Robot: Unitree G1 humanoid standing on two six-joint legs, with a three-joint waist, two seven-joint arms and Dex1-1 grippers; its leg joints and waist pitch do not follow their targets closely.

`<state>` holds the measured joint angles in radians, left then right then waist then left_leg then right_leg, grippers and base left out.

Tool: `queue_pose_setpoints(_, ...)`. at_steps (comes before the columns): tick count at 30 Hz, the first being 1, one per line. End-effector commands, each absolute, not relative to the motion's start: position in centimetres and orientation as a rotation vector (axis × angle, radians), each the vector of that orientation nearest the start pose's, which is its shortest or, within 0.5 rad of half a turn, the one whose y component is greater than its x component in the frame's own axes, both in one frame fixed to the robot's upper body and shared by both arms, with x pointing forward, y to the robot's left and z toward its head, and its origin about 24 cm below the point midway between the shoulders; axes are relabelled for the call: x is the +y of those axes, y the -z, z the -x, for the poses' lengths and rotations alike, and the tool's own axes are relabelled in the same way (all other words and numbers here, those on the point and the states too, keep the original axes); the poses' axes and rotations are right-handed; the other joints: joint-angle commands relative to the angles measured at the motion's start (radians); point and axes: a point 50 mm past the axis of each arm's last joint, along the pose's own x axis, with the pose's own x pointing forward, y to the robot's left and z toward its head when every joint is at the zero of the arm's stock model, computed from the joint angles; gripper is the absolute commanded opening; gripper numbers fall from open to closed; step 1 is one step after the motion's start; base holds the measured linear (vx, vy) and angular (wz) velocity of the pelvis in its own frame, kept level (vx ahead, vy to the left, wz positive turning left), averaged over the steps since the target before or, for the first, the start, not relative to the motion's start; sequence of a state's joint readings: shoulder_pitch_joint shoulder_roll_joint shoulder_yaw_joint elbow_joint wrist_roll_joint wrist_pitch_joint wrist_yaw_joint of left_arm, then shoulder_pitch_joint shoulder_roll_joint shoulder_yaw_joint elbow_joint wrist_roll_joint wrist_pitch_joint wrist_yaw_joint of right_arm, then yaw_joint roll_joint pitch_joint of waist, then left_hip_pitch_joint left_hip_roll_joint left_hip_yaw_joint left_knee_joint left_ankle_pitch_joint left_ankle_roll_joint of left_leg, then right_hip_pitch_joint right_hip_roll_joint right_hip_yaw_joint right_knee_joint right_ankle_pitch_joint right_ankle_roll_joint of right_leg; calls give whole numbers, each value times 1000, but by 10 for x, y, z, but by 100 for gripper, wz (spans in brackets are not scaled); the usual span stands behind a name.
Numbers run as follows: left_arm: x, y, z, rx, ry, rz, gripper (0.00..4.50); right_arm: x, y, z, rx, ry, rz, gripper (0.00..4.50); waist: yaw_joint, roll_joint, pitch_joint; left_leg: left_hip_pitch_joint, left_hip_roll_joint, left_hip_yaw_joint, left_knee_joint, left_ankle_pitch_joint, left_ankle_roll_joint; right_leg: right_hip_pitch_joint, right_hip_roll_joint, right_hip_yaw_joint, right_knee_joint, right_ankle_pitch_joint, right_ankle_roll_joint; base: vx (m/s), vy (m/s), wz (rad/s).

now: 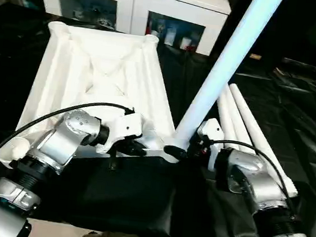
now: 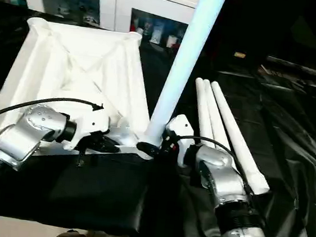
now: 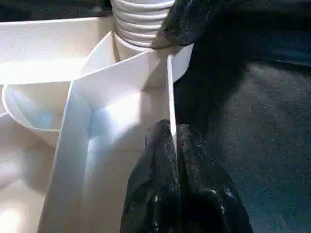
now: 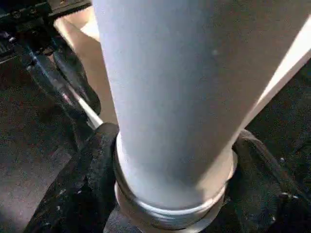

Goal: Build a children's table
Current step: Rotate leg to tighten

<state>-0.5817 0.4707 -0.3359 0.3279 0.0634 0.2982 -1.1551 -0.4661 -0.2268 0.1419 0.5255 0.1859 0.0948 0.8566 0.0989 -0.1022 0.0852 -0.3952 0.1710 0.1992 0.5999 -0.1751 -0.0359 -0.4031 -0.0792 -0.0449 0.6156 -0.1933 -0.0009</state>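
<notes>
You're on leg 1: the tabletop [image 1: 100,75] lies ribbed side up at the work table's [image 1: 295,104] near-left, and the leg [image 1: 222,69] stands tilted in its near-right corner socket. Your left gripper [image 3: 174,141] is pinched shut on the rim wall; your right gripper [image 4: 167,182] brackets the leg's threaded base, fingers either side. Next, twist it home. 3 spare legs [image 1: 248,125] lie beside. No writing is legible.

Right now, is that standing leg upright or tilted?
Tilted. The leg leans away from its base in the tabletop's near corner socket.
</notes>
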Motion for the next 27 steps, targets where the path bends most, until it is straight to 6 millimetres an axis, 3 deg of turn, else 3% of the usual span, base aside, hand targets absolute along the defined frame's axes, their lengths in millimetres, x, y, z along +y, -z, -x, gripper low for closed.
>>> queue_pose_setpoints(1,124,-74,-317,487,1224,-544,0,-123,-32,-321,262,-809,17,273,-8,16,-47,39,72,-36,-102,-299,-43,18,-85,48,-78,-286,-206,0,0,0)
queue_pose_setpoints(7,105,-66,-330,501,1014,-464,0,-102,-16,-325,309,-624,-10,273,-18,16,-45,42,70,-41,-105,-355,-62,16,-88,49,-91,-373,-176,0,0,0)
queue_pose_setpoints(10,98,-63,-334,507,943,-454,0,-95,-12,-328,325,-545,-9,273,-20,14,-46,44,70,-41,-106,-358,-65,15,-88,51,-93,-380,-166,0,0,0)
queue_pose_setpoints(12,81,-58,-334,517,877,-451,0,-80,-6,-332,369,-427,-95,273,-23,13,-46,46,70,-39,-106,-355,-64,11,-88,52,-94,-373,-167,0,0,0)
queue_pose_setpoints(14,78,-58,-334,517,874,-451,0,-76,-6,-333,374,-415,-130,273,-24,13,-46,44,69,-40,-107,-366,-57,13,-84,50,-97,-381,-148,0,0,0)
queue_pose_setpoints(17,75,-58,-333,508,885,-457,0,-71,-11,-335,351,-445,-187,273,-23,14,-46,42,70,-41,-109,-359,-46,14,-82,50,-96,-349,-139,0,0,0)
queue_pose_setpoints(20,79,-59,-332,504,906,-482,0,-71,-19,-336,310,-502,-232,342,-24,14,-46,41,70,-41,-111,-372,-45,13,-81,50,-97,-353,-136,0,0,0)
queue_pose_setpoints(24,87,-59,-330,496,935,-507,0,-78,-27,-338,265,-561,-173,379,-24,10,-46,37,70,-41,-112,-359,-36,15,-85,51,-101,-368,-135,0,0,0)
queue_pose_setpoints(27,95,-60,-329,481,946,-539,0,-89,-32,-334,239,-676,-74,379,-22,9,-48,33,71,-38,-110,-304,-16,22,-83,51,-97,-321,-139,0,0,0)
